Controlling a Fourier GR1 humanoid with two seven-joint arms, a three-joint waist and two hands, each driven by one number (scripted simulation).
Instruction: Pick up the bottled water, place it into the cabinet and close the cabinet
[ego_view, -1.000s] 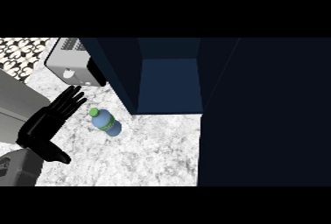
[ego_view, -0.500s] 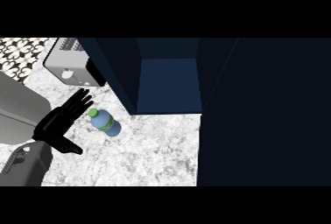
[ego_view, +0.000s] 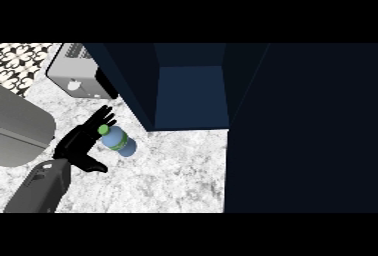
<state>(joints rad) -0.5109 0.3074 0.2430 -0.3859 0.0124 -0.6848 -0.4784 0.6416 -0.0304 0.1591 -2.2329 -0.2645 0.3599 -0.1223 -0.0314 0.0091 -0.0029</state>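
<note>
- The robot's left hand, black with a grey forearm, comes in from the near left corner and reaches toward the far side of the counter. Its fingers are held fairly straight and spread, and the thumb sticks out to the near right.
- A small bottle of water, pale blue and see-through with a green cap, sits just to the right of that hand. The cap end lies against the fingers, and the body angles away to the near right.
- The fingertips touch or come very close to the bottle's cap end, but the fingers are not curled round the bottle. The hand has nothing in its grasp.
- The bottle rests on a white and grey marbled counter, which fills the near middle of the view.
- Beyond the bottle, to the far right of it, a dark navy blue cabinet stands with its inside showing.
- A tall dark navy panel covers the whole right side of the view.
- At the far left stands a silver toaster with a knob on its front.
- A grey rounded object fills the left edge, near the hand.
- A black-and-white patterned wall shows in the far left corner.
- The right hand does not appear.
</note>
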